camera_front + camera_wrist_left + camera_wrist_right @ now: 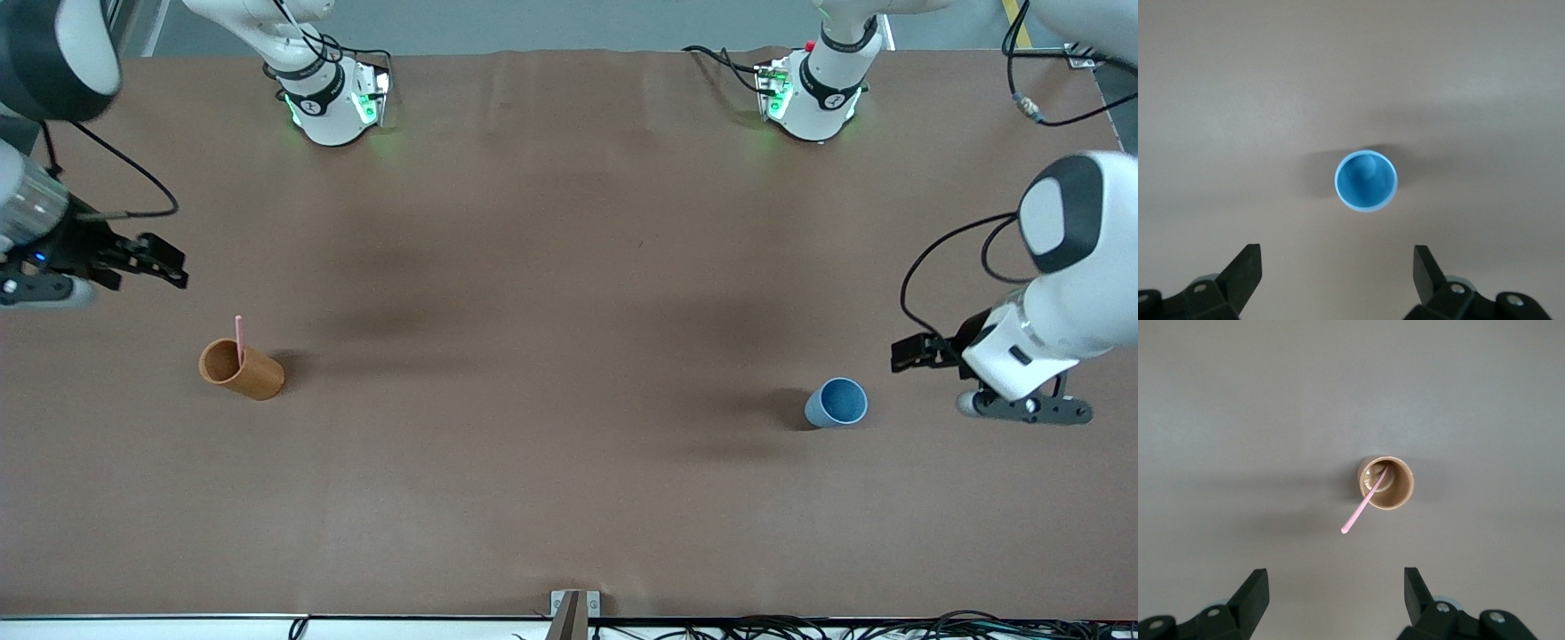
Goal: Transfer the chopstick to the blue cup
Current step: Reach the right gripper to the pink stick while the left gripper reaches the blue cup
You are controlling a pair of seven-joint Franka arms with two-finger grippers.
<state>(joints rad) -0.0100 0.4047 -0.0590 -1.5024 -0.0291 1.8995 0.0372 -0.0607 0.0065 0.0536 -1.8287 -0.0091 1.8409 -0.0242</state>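
The pink chopstick (239,339) stands leaning in the orange-brown cup (242,370) toward the right arm's end of the table; its tip sticks out past the rim (1364,504). The blue cup (837,403) stands upright and holds nothing (1366,181), toward the left arm's end. My right gripper (164,262) hangs open in the air beside the orange-brown cup (1385,483), nothing between its fingers (1336,580). My left gripper (902,356) hangs open beside the blue cup, nothing between its fingers (1337,257).
The brown table (551,356) carries only the two cups. Both arm bases (333,102) stand along the edge farthest from the front camera, with cables near them. A small metal bracket (573,609) sits at the table's near edge.
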